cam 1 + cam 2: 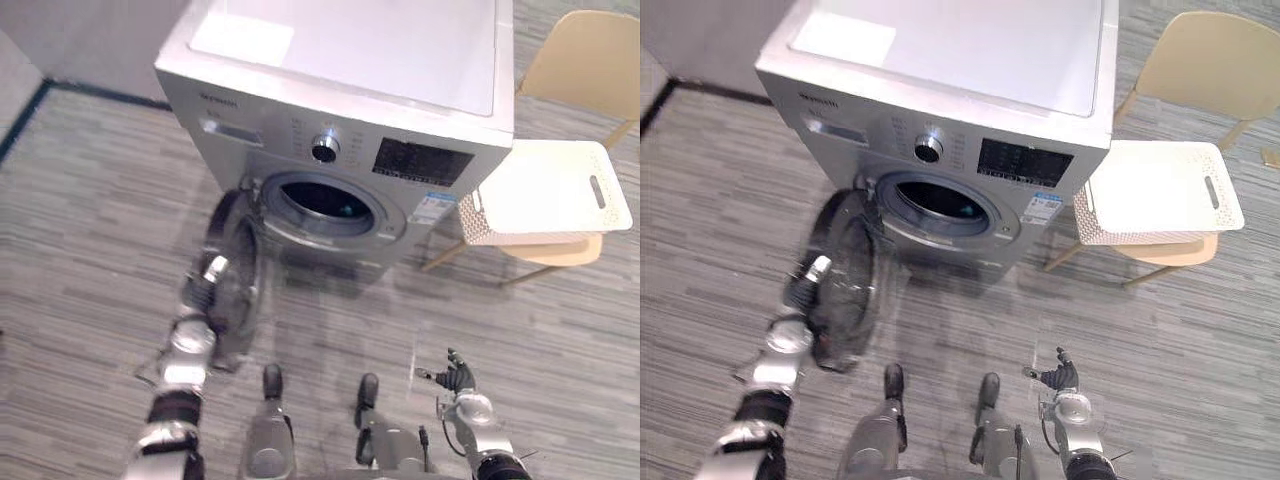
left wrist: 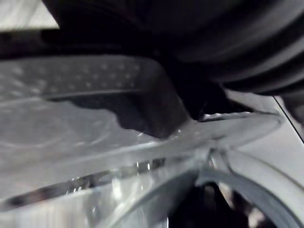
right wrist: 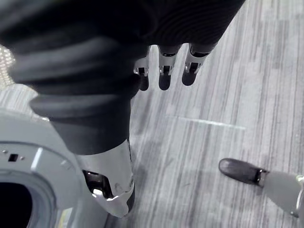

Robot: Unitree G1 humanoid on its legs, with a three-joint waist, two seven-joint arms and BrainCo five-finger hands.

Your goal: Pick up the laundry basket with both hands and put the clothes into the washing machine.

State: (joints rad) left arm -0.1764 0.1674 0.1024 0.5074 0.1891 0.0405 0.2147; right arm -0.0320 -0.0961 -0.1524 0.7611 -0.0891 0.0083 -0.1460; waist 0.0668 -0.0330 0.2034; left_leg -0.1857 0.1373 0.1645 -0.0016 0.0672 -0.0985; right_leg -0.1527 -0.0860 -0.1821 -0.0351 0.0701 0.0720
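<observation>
Basket (image 1: 482,222): on the chair (image 1: 585,62), right of frame, beside the washer (image 1: 400,100).
Door (image 1: 238,262): open, centre left.
Left hand (image 1: 207,283): at the door; cannot tell its fingers.
Right hand (image 1: 456,379): lower right, fingers straight, slightly apart, holding nothing.

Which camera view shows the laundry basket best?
Right eye view: the whole laundry basket sits on the chair, well inside the picture. The left eye view shows it too, close to the edge. Wrist views look at the washing machine.
</observation>
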